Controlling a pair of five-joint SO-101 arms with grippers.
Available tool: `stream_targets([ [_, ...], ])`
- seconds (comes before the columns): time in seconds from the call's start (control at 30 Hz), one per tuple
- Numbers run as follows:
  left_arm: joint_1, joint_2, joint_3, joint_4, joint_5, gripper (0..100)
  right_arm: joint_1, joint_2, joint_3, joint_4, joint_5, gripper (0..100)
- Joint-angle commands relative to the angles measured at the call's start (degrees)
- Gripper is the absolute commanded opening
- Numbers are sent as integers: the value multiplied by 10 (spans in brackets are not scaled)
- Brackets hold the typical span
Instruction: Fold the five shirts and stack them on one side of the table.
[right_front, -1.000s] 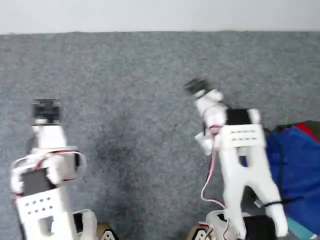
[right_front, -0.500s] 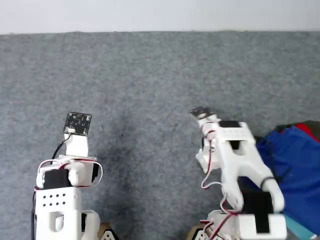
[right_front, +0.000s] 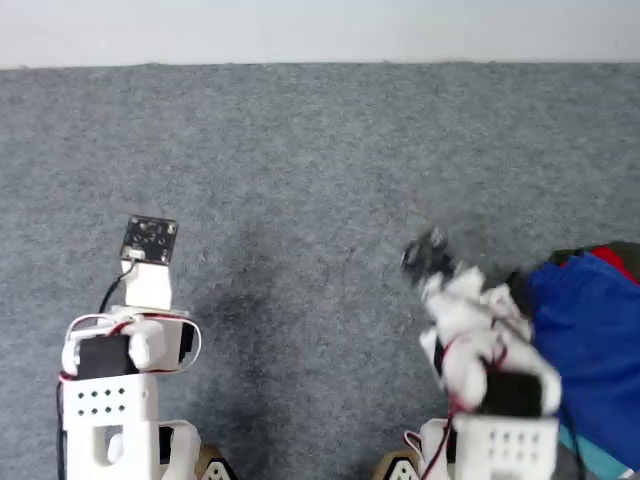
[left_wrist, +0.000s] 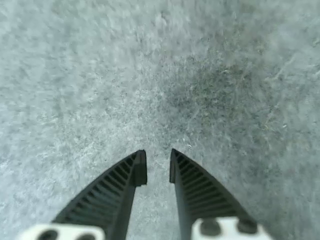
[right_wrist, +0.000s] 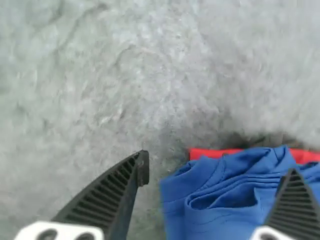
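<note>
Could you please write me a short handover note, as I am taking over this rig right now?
Left hand: slightly open, empty, above the bare grey mat.
Right hand: wide open, empty, over the edge of the blue shirt.
Shirts: one pile at the mat's right side, blue on top, red shirt beneath; the count is unclear.
Done: no folded stack in view yet.
Left: fold and stack the five shirts; the blue one looks rumpled and still needs folding.

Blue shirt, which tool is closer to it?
Right. The right tool is open over the edge of the blue shirt; the left tool sits far away, above grey mat.
</note>
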Motion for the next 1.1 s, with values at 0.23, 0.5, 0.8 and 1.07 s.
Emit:
stream_targets([
  [0.23, 3, -7, 94, -96, -4, 85, 111, -251, 166, 27, 7, 391],
  [0.5, 3, -8, -3, -8, -4, 83, 151, -264, 305, -15, 42, 391],
  [0.8, 0, -106, -175, 156, -4, 83, 153, -262, 324, -10, 41, 391],
  [1.07, -2, -391, -129, 150, -4, 82, 153, -262, 324, -10, 40, 391],
])
